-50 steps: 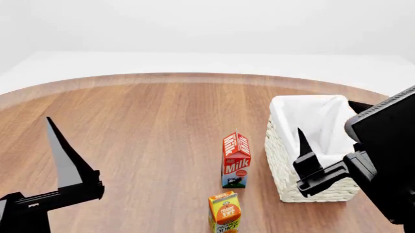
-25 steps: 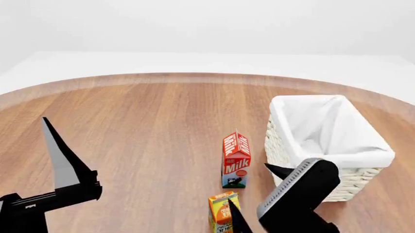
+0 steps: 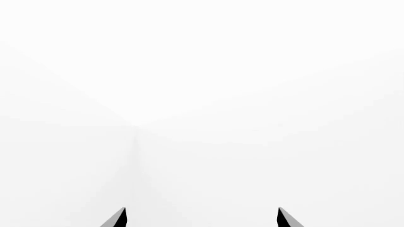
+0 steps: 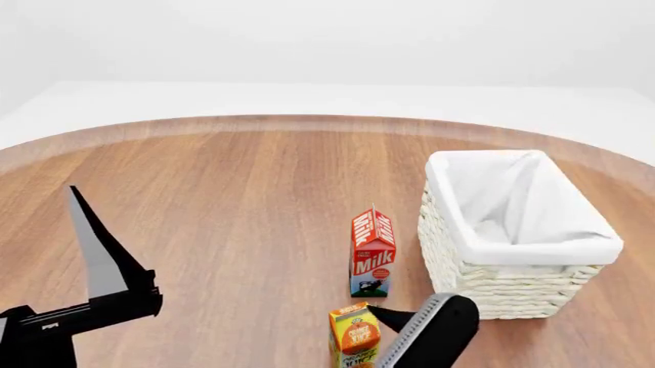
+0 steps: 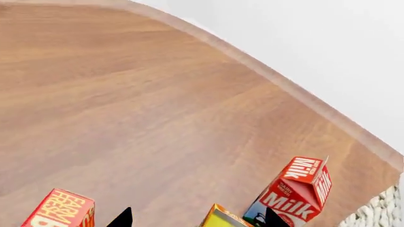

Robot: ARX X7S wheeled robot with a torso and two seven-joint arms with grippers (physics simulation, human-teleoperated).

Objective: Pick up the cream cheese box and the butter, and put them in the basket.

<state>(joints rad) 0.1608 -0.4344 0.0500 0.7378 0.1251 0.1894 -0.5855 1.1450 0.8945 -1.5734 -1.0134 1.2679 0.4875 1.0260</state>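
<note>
The basket (image 4: 481, 264), white wicker with a cloth liner, stands at the table's right and I see nothing inside it. A red-orange box lettered "FARM FRESH", the butter (image 5: 61, 211), lies at the edge of the right wrist view, left of the orange juice carton; the head view does not reach it. The cream cheese box is out of view. My right gripper (image 5: 198, 218) is open, low over the table, with the juice carton's top just ahead between its fingertips and nothing held. My left gripper (image 3: 200, 217) is open, faces blank white, and is raised at the front left.
A red milk carton (image 4: 372, 251) stands just left of the basket. An orange juice carton (image 4: 355, 337) stands in front of it, close to my right arm (image 4: 435, 333). The round wooden table's far edge (image 4: 307, 121) curves behind. My left finger (image 4: 103, 261) points up.
My right arm has swung from over the basket's front down to the bottom of the head view, beside the orange juice carton. The left arm has barely moved.
</note>
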